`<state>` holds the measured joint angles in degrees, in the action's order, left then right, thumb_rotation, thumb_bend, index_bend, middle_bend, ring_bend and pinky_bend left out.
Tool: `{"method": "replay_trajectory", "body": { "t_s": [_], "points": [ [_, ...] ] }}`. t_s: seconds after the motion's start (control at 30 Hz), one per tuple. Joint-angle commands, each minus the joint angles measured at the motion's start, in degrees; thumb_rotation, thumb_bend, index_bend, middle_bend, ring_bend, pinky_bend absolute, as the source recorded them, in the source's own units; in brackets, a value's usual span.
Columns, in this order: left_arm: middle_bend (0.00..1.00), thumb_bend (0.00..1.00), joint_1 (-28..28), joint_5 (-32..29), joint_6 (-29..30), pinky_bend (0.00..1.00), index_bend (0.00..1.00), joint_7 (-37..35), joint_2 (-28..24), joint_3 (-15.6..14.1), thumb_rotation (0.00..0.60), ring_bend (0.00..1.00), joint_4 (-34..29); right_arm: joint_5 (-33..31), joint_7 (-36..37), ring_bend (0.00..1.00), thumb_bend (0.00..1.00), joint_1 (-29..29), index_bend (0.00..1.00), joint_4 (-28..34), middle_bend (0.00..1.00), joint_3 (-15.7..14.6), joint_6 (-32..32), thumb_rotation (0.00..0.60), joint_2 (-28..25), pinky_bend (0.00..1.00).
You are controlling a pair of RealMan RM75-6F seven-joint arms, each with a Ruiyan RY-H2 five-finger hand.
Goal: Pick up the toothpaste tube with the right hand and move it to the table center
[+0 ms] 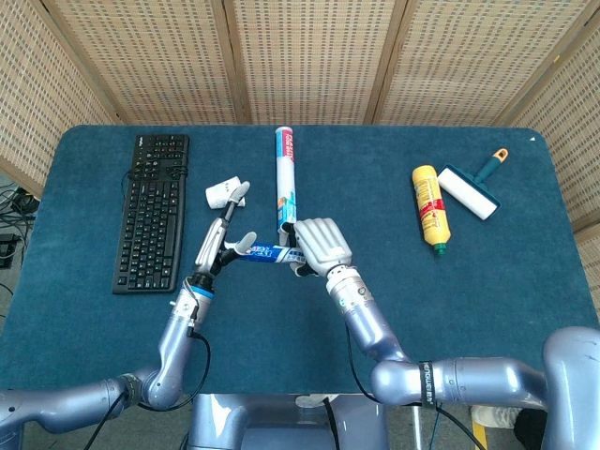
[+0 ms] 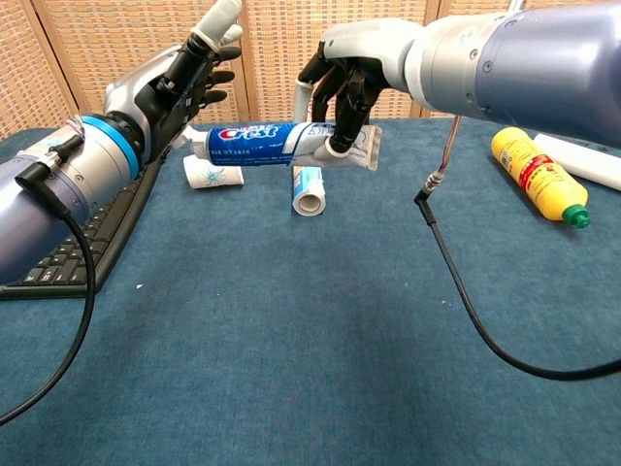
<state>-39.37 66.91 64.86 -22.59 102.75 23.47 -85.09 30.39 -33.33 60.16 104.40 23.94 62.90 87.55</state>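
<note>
Here the right hand (image 2: 342, 85) grips the toothpaste tube (image 2: 277, 139) aloft; left hand (image 2: 184, 80) spread, empty.

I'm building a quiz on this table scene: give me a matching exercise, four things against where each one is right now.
Things:
1. toothpaste tube
2. keyboard
3. yellow bottle
4. paper cup

Places:
A. far left of the table
B. lying on its side between the keyboard and the long upright-printed tube
C. held in the right hand
D. beside the lint roller, on the right

Pairs: 1-C, 2-A, 3-D, 4-B
</note>
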Motion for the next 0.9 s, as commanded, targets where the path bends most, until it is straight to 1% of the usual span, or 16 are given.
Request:
{"method": "replay_trajectory", "body": {
  "t_s": [0.03, 0.47, 0.6, 0.9],
  "points": [
    [0.0, 0.0, 0.36, -0.3, -0.1, 0.0, 0.0, -1.33, -0.02, 0.33, 0.135, 0.0, 0.35, 0.25, 0.62, 0.63, 0.72, -0.12, 0.76, 0.56, 0.74, 0.12, -0.25, 0.6, -0.63, 0.6],
    [0.0, 0.0, 0.92, -0.04, -0.97, 0.0, 0.0, -7.63, 0.58, 0.96, 0.138, 0.0, 0.83, 0.17, 3.9, 0.64, 0.72, -0.09, 0.76, 2.32, 0.74, 0.62, -0.75, 0.6, -2.23, 0.6],
    [0.0, 0.0, 1.1, 0.49, -1.37, 0.0, 0.0, -12.03, 1.08, 1.56, 0.138, 0.0, 1.02, 0.46, 4.34, 0.64, 0.72, 0.1, 0.76, 2.85, 0.74, 0.31, -0.91, 0.6, -2.76, 0.6],
    [0.0, 0.0, 1.15, 0.32, -2.56, 0.0, 0.0, -15.94, 1.9, 1.7, 0.138, 0.0, 1.0, 0.13, 5.33, 0.64, 0.72, 0.91, 0.76, 3.33, 0.74, 0.64, -0.23, 0.6, -2.97, 0.6]
  ]
}}
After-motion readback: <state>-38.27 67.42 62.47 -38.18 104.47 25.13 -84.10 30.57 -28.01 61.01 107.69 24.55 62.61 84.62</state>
